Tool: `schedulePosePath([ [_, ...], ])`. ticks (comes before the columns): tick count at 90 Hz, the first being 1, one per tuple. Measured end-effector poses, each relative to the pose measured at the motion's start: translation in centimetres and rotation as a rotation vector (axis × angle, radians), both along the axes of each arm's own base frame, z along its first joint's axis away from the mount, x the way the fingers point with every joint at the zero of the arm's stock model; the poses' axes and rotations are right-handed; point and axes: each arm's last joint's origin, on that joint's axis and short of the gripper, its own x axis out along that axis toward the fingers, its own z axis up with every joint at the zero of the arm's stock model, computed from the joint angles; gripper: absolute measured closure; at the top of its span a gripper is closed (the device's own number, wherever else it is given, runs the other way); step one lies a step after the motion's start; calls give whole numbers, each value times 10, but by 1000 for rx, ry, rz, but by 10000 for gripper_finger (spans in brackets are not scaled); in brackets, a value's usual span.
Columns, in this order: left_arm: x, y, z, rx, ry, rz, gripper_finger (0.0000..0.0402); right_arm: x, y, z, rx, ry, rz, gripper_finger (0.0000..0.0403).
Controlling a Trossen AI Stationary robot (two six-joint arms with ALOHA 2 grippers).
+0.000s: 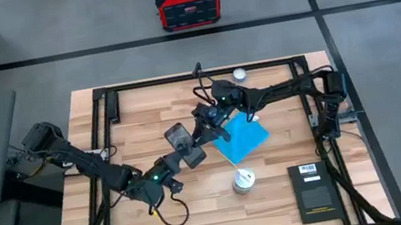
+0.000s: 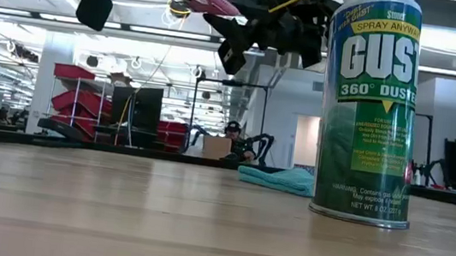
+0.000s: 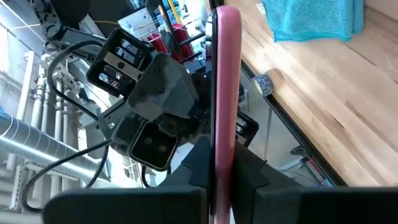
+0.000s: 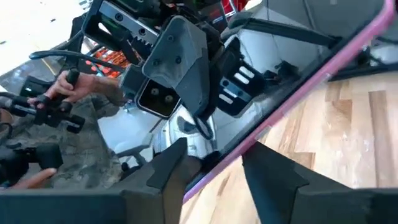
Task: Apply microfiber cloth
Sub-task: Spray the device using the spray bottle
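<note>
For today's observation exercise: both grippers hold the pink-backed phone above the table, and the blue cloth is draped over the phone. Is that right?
Not quite. Both the left gripper and right gripper do hold the phone, but the high view shows the microfiber cloth lying flat on the table, not draped over it.

We looked straight down over the whole table (image 1: 147, 129), level from its surface close behind a duster can (image 2: 369, 110), while both wrist cameras closely faced the shared phone (image 3: 224, 93).
</note>
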Motion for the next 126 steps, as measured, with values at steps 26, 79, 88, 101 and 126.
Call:
schedulePosePath([
  [26, 0, 0, 0, 31, 23, -13, 398, 3, 12, 0, -61, -30, -42, 345],
  [79, 3, 0, 14, -184, -292, 123, 348, 5, 3, 13, -214, -216, -213, 354],
  [88, 6, 0, 28, -347, -443, 74, 344, 7, 4, 14, -300, -275, -257, 402],
  [101, 7, 1, 27, -347, -453, 90, 348, 8, 9, 13, -308, -275, -252, 397],
  [126, 6, 1, 25, -336, -442, 94, 390, 6, 8, 17, -306, -281, -244, 400],
])
